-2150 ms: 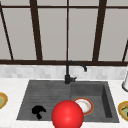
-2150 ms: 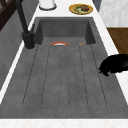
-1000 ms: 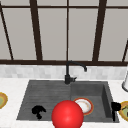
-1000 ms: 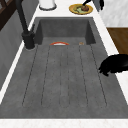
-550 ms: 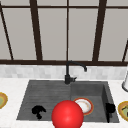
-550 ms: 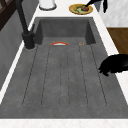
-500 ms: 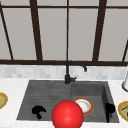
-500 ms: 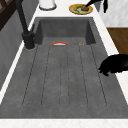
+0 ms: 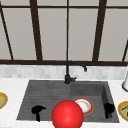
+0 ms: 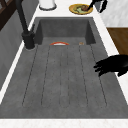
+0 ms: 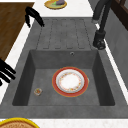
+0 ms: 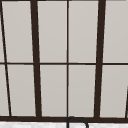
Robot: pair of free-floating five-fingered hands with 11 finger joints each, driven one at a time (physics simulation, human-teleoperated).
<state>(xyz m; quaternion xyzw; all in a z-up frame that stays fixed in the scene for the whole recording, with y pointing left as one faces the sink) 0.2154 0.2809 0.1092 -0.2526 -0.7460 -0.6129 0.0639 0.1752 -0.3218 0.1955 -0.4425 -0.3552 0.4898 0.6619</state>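
Left robot hand (image 9: pixel 37 110) is held open over the drainboard (image 10: pixel 65 77); right robot hand (image 9: pixel 109 108) open beside the plate (image 11: pixel 70 81), nothing gripped.

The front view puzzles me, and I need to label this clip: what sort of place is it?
Most likely a simulated kitchen sink area: a dark sink with a black faucet, a red-rimmed plate in the basin, and a large window behind.

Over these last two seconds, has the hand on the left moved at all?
No. The left hand sits at the same spot on the sink's ribbed drainboard, equally far from the tap.
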